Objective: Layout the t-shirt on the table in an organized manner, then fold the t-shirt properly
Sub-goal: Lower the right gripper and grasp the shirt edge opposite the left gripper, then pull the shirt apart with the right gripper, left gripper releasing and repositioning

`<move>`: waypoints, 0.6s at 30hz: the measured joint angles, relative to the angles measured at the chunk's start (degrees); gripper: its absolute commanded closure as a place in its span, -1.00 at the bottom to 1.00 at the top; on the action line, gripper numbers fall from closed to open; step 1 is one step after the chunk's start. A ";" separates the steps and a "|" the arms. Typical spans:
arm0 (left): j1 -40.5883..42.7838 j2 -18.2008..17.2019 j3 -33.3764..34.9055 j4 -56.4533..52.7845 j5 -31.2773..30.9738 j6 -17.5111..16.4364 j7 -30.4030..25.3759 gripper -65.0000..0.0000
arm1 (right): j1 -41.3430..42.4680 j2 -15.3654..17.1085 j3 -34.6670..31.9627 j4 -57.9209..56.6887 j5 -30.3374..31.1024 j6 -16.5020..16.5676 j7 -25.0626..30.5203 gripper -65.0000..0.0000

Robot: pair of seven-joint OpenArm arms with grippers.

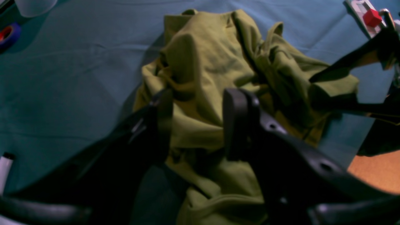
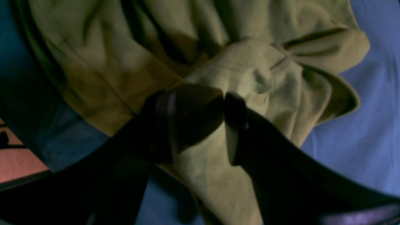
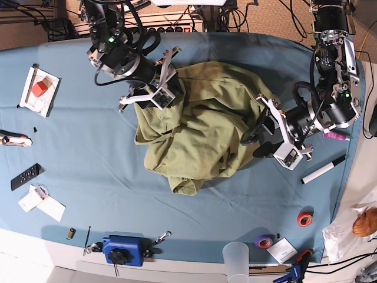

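Shirt (image 3: 200,130) lies crumpled mid-table (image 3: 88,135); layout step barely begun. Right gripper (image 2: 200,122) straddles a bunched fold, jaws spread. Left gripper (image 1: 197,122) likewise spread over cloth, nothing pinched. Next: close on edges, pull apart to flatten.

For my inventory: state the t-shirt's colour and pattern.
Plain olive green, no print; the t-shirt shows best in the base view.

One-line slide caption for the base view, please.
Crumpled olive t-shirt heaped on the teal table, left gripper and right gripper open at opposite edges.
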 measured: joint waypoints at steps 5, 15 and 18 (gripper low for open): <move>0.00 0.11 0.00 0.00 0.00 0.00 0.00 0.17 | 0.02 0.02 -0.33 -0.02 -4.57 -5.81 0.00 0.51; 0.00 0.11 0.00 0.00 0.02 0.00 -0.63 0.17 | 0.02 0.07 -0.22 -0.11 -17.14 -13.14 -2.97 1.00; 0.00 0.13 0.00 0.00 0.02 0.00 -0.63 0.17 | 0.00 0.00 0.63 -0.11 -20.28 -15.17 -2.56 1.00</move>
